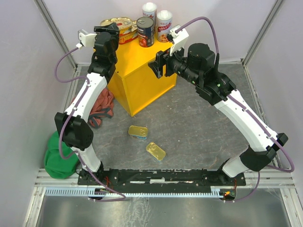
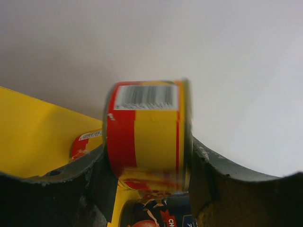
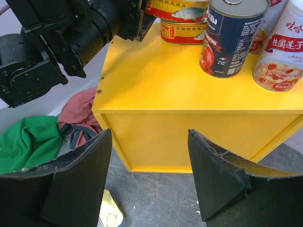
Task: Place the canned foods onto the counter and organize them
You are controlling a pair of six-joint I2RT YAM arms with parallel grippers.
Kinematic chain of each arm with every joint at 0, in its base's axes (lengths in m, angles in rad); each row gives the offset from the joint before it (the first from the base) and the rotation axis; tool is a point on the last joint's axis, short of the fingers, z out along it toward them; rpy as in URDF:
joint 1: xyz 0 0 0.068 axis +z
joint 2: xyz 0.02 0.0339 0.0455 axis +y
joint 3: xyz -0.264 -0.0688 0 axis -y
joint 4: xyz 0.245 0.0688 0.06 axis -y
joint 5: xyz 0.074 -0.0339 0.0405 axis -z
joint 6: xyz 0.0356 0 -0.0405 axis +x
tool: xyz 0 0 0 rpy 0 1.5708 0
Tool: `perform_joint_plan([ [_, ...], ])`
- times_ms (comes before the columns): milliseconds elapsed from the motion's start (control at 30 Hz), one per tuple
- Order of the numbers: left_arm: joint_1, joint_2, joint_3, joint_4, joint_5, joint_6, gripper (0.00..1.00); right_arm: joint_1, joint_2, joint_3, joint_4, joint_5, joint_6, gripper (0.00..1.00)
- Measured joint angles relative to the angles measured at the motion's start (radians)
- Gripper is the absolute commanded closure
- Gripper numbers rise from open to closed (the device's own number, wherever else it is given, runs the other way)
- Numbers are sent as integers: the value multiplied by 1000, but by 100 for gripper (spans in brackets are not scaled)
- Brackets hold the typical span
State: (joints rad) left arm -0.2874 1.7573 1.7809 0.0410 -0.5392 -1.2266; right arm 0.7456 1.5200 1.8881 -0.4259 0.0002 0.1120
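Note:
My left gripper [image 1: 113, 29] is partly open around an oval gold tin [image 2: 147, 137] with a red and yellow label, at the far left of the yellow counter [image 1: 137, 75], just above a second oval tin [image 3: 182, 30]. I cannot tell if the two tins touch. A dark round can [image 1: 145, 31] and two white-topped red-label cans [image 1: 164, 24] [image 1: 149, 10] stand on the counter's far side. Two rectangular gold tins [image 1: 138, 131] [image 1: 155, 150] lie on the floor. My right gripper [image 3: 148, 135] is open and empty, facing the counter's front wall [image 3: 189, 137].
A red cloth [image 1: 102, 109] lies on the floor left of the counter, and a green cloth [image 1: 57, 158] lies by the left arm's base. Grey walls close in the cell at the back and sides.

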Motion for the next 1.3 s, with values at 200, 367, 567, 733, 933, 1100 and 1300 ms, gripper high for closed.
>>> perform_joint_plan([
  [200, 3, 10, 0, 18, 13, -9, 39, -6, 0, 0, 0, 0, 0, 27],
  [367, 5, 15, 0, 32, 24, -10, 38, -8, 0, 0, 0, 0, 0, 27],
  [567, 6, 19, 2, 56, 64, -13, 14, -8, 0, 0, 0, 0, 0, 27],
  [733, 6, 19, -5, 60, 87, -13, 14, -8, 0, 0, 0, 0, 0, 27],
  [933, 6, 18, -42, 75, 101, -15, 14, -8, 0, 0, 0, -2, 7, 27],
  [1100, 6, 11, -60, 97, 104, -15, 16, -8, 0, 0, 1, -5, 12, 27],
  [1300, 6, 7, -69, 90, 103, -14, 31, -8, 0, 0, 1, -9, 18, 27],
])
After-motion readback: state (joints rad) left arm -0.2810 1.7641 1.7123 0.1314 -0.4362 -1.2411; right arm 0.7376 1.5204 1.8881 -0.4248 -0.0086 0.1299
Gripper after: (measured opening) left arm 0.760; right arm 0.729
